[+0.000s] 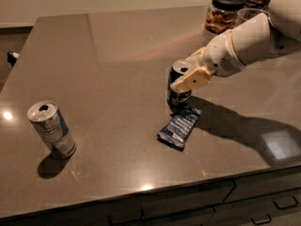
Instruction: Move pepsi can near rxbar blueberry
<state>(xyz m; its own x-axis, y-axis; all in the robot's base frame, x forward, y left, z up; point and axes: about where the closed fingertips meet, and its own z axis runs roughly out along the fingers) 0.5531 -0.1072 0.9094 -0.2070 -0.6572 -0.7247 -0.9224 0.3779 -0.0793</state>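
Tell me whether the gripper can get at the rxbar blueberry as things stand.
Probably yes: the gripper is at the pepsi can, and the rxbar blueberry lies uncovered right beside that can.

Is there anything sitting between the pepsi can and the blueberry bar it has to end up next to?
Nothing visible does. The pepsi can stands upright just beyond the far end of the blueberry bar, with the gripper at the can's upper side. The silver can is far off left.
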